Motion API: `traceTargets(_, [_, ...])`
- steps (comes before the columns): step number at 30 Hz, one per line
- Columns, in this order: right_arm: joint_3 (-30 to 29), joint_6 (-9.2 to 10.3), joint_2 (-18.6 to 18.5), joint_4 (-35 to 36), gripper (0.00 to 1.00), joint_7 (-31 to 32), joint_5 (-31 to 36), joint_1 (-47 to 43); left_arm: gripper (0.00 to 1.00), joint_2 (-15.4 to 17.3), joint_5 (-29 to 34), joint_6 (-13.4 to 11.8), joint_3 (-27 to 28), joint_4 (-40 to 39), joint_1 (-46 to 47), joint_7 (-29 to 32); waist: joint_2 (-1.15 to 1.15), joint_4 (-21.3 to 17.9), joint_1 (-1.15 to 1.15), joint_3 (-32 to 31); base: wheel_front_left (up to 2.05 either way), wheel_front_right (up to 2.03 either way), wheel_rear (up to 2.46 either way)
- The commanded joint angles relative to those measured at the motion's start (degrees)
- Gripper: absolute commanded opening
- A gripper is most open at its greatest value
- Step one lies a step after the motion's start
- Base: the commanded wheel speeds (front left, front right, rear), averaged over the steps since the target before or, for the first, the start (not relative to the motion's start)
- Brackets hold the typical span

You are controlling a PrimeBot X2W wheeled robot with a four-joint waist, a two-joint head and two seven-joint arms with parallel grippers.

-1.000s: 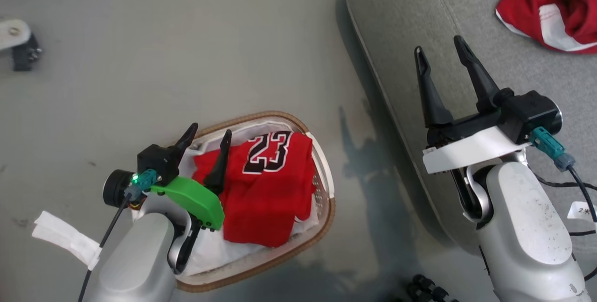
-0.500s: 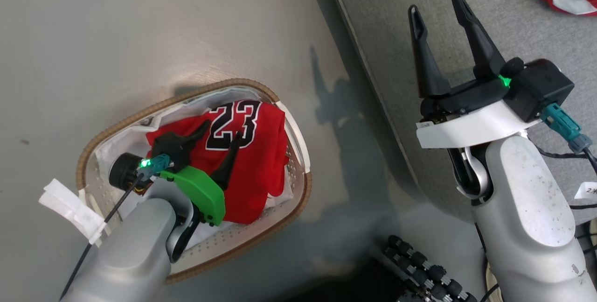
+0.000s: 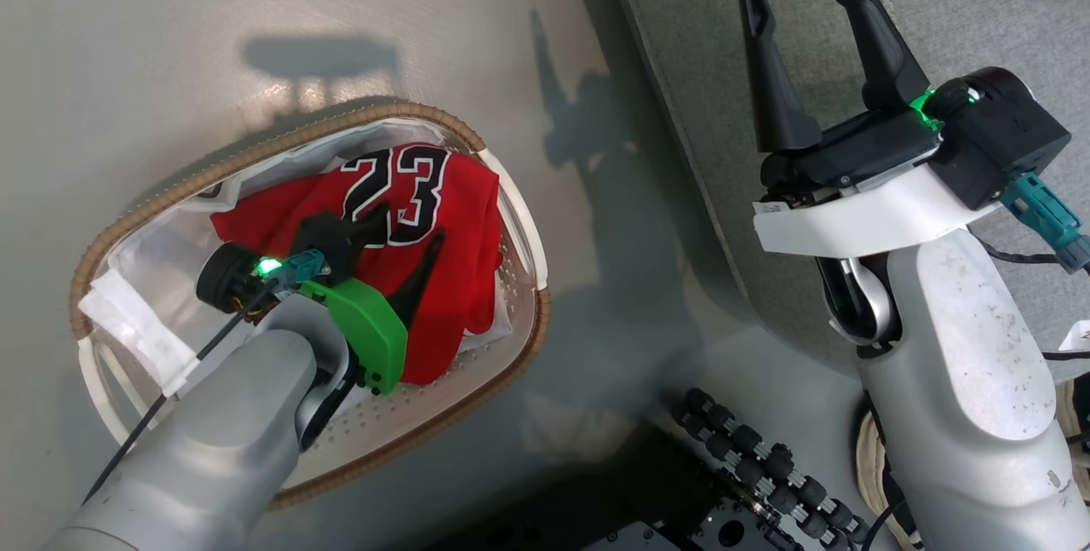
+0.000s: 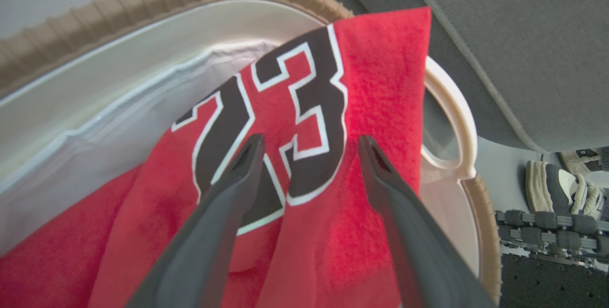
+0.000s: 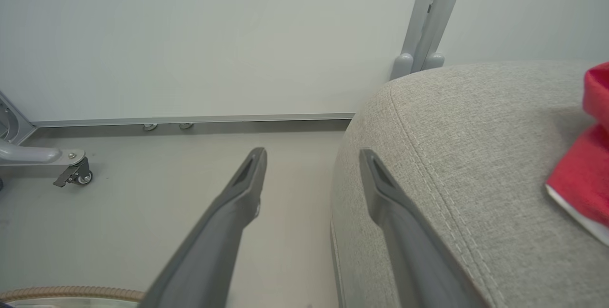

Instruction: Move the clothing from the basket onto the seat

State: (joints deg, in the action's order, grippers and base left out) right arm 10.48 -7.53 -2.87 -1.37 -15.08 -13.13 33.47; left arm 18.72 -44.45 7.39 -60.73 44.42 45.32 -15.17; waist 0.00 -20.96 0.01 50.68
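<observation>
left wrist view: left tool (image 4: 310, 140) spread over fuzzy red jersey (image 4: 380, 74); right tool (image 5: 312, 154) spread too.

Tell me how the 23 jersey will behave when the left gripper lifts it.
The jersey lies folded and creased in the basket, so it will probably droop and unfold when pinched. It looks thin, so likely light. The open left gripper is over its number; trailing ends may drag the white liner.

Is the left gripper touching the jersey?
Cannot tell. Left wrist view: the left gripper is open over the jersey; neither a gap nor pressed fabric shows plainly.
</observation>
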Motion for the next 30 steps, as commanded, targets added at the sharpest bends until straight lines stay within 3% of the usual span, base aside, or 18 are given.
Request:
traceTargets(1, [-0.14, 0.08, -0.10, 0.28, 1.00, -0.13, 0.30, 0.27, 1.00, 0.08, -0.71, 0.18, -1.29, 0.59, 1.32, 0.04, 0.00, 0.10, -0.01, 0.36, 0.00, 0.00, 0.00])
traceTargets(9, [-0.23, 0.08, -0.11, 0.23, 1.00, -0.13, 0.69, 0.17, 1.00, -0.74, -5.32, 0.18, -9.40, 3.92, 3.98, 0.05, 0.00, 0.50, -0.01, 0.53, 0.00, 0.00, 0.00])
traceTargets(10, [-0.20, 0.08, -0.11, 0.19, 1.00, -0.13, 0.68, 0.23, 0.68, -0.84, -5.85, 0.18, -10.06, 4.11, 4.13, 0.04, 0.00, 0.51, -0.01, 0.50, 0.00, 0.00, 0.00])
traceTargets(11, [-0.16, 0.08, -0.11, 0.13, 1.00, -0.13, 0.67, 0.28, 0.26, -0.96, -6.34, 0.18, -10.96, 4.19, 4.30, 0.04, 0.00, 0.50, -0.01, 0.44, 0.00, 0.00, 0.00])
traceTargets(12, [-0.15, 0.08, -0.11, 0.07, 1.00, -0.13, 0.64, 0.28, 0.00, -0.95, -6.78, 0.18, -11.28, 4.38, 4.45, 0.04, 0.00, 0.52, -0.01, 0.39, 0.00, 0.00, 0.00])
traceTargets(22, [-1.00, 0.08, -0.14, -1.84, 1.00, -0.13, 0.28, -0.20, 0.00, -0.79, -9.52, 0.18, -11.82, 2.00, 2.89, 0.04, 0.00, 1.51, -0.01, -4.47, 0.00, 0.00, 0.00])
traceTargets(30, [-1.57, 0.08, -0.16, -4.94, 1.00, -0.13, 1.51, -3.27, 0.00, -1.84, -6.79, 0.18, -3.80, -1.24, -3.92, 0.04, 0.00, 4.85, -0.01, -13.73, 0.00, 0.00, 0.00])
